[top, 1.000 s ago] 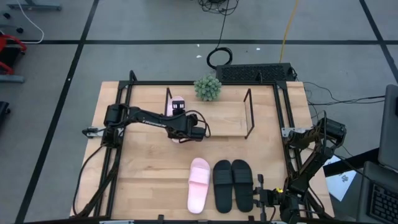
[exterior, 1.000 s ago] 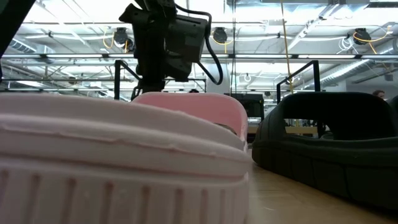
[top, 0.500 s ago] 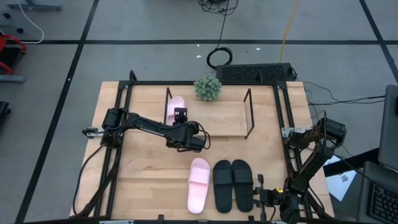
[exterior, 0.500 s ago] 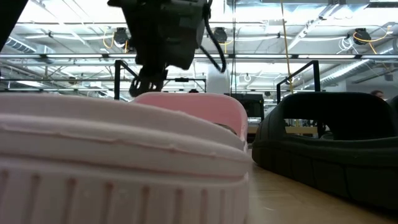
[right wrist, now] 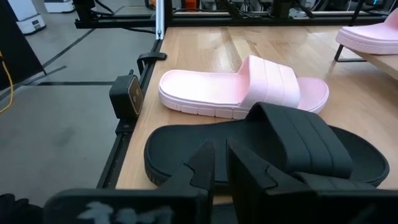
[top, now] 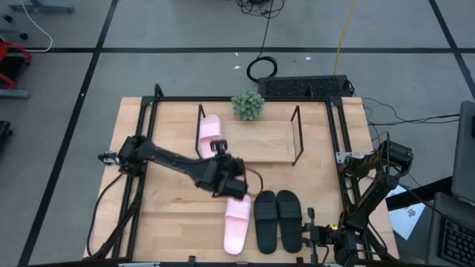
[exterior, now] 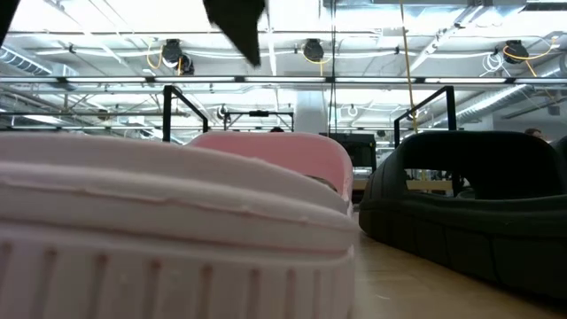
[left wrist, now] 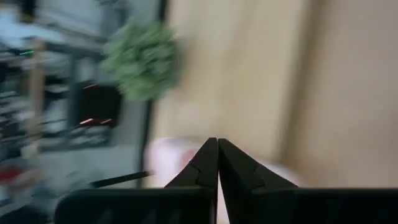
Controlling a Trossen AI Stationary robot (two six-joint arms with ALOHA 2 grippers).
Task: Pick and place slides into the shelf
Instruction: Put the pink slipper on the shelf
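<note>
- One pale pink wide-strap slide [top: 208,133] already lies on the left end of the low wooden-board shelf with thin dark metal end frames [top: 261,141]; its mate, the second pale pink slide [top: 237,222], lies on the table [top: 167,215] with the matte black pair [top: 278,220] just beside it.
- The left gripper [top: 236,185] hangs over the second pink slide's far end, its fingers [left wrist: 217,165] pressed together and holding nothing.
- To do this pick well, the fingers likely need to part before descending, then straddle the wide strap or one sidewall.
- Keep clear of the neighbouring black slide.
- The right gripper [right wrist: 221,163] waits low at the table's right edge, fingers nearly closed on nothing.
</note>
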